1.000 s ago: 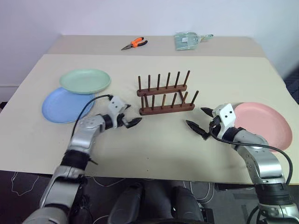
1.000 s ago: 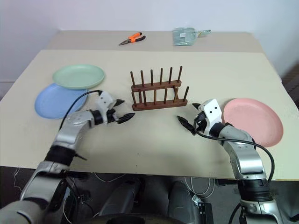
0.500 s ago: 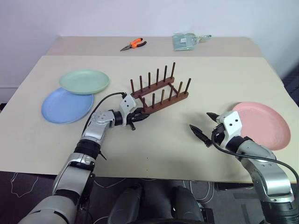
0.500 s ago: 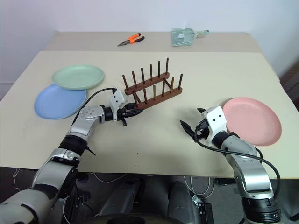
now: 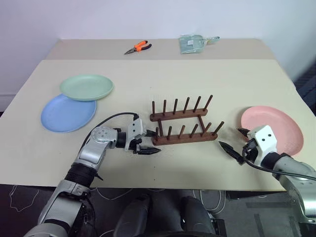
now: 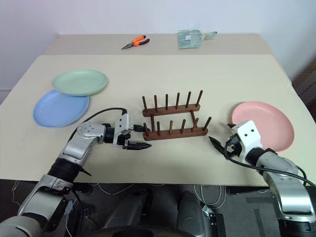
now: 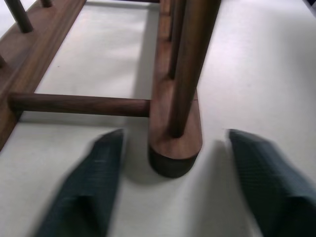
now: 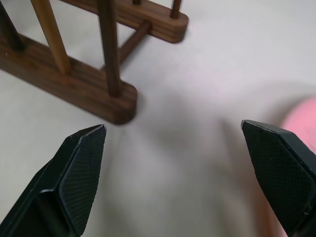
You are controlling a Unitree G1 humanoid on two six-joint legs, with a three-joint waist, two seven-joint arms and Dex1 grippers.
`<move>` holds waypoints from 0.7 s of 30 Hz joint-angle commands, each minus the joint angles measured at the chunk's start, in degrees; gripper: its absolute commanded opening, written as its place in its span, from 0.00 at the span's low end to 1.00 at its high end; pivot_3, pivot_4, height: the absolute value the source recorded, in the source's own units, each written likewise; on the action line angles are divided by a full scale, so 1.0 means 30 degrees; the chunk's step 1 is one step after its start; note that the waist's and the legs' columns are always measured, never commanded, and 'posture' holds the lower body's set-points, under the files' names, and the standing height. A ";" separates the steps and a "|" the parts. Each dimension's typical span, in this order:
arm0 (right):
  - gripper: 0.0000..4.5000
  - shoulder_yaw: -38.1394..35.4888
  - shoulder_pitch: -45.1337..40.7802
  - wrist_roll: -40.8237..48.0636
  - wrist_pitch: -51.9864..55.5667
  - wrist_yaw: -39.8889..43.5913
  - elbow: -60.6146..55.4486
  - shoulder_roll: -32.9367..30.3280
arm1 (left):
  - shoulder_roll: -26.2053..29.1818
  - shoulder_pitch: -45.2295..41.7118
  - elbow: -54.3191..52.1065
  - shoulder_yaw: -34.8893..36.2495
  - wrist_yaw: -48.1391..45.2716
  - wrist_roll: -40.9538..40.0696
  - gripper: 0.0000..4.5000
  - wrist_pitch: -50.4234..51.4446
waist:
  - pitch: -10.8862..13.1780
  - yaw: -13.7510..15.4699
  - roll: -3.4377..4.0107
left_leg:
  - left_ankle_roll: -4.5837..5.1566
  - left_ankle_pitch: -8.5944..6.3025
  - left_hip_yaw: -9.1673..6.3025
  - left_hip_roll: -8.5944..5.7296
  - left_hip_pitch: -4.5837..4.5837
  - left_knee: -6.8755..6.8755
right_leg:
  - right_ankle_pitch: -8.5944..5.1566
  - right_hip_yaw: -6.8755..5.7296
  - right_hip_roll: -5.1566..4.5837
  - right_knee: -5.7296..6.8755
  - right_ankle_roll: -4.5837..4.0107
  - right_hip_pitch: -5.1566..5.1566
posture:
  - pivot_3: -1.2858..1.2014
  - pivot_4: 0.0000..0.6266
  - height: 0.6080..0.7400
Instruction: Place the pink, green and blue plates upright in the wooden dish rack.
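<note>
Wooden dish rack (image 5: 183, 129) is sitting empty mid-surface. Left tool (image 5: 149, 142) is spread, straddling its left end; right tool (image 5: 235, 142) is released beside the pink plate (image 5: 272, 130). Green plate (image 5: 87, 87) is overlapping the blue plate (image 5: 66, 112).

Robot lab or test room, staged setup: plain beige surface (image 5: 163, 74) against bare white wall (image 5: 148, 17), orange-handled pliers (image 5: 138, 47) and a clear packet (image 5: 193, 43) at the far edge, cables on the floor.
</note>
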 commanded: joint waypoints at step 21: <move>0.00 0.5477 -0.3451 -0.4913 -0.2222 -0.2273 0.3501 0.2293 | -0.2796 0.4849 -0.6441 0.0311 1.0930 0.0574 0.08 0.6251 | -0.0216 0.0023 0.0001 | 0.0022 -0.0025 0.0159 0.0094 0.0054 0.0025 | 0.0030 0.0170 0.0077 -0.0018 -0.0065 0.0005 | 0.52 0.24 0.94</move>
